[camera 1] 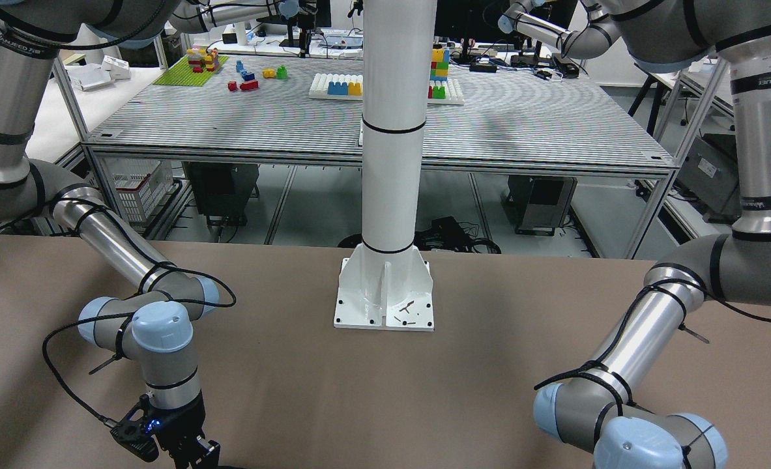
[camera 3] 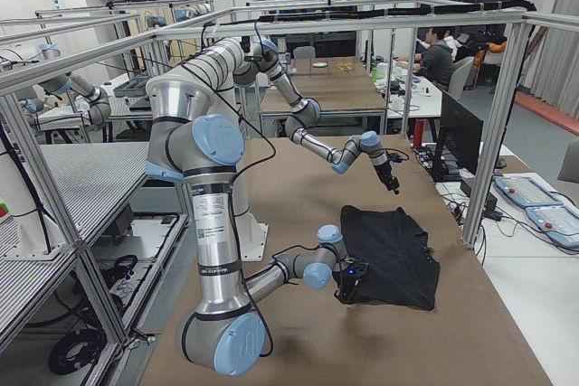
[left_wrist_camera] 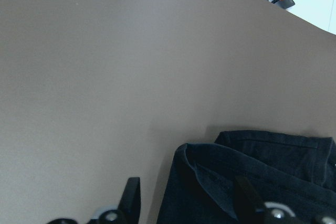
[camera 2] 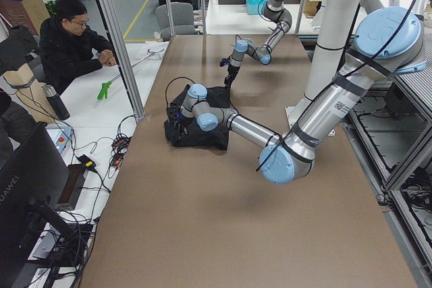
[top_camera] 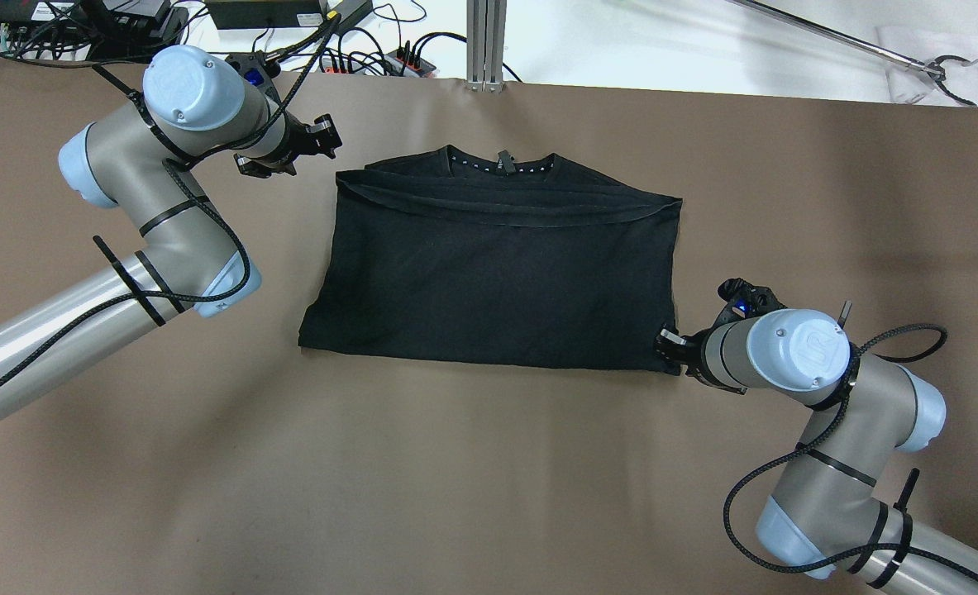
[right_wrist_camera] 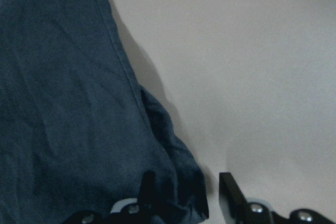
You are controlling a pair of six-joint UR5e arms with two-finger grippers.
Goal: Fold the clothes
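Note:
The black clothes (top_camera: 497, 273) lie folded flat in a rough rectangle at the middle of the brown table (top_camera: 489, 479), collar at the far edge. My left gripper (top_camera: 327, 139) is open just off the far left corner. In the left wrist view (left_wrist_camera: 189, 203) that corner (left_wrist_camera: 247, 161) lies between and ahead of its fingers. My right gripper (top_camera: 664, 347) is open at the near right corner. In the right wrist view (right_wrist_camera: 186, 198) the bunched corner (right_wrist_camera: 178, 182) sits between its fingers (right_wrist_camera: 228, 192) with a gap on one side. The front view shows only the right gripper (camera 1: 189, 449).
The white pillar (camera 1: 388, 163) stands on its base (camera 1: 385, 299) at the table's robot side. Cables and power strips (top_camera: 373, 58) lie past the far edge. A seated person (camera 2: 71, 38) is beside the table. A grabber tool (top_camera: 910, 58) lies on the white surface beyond.

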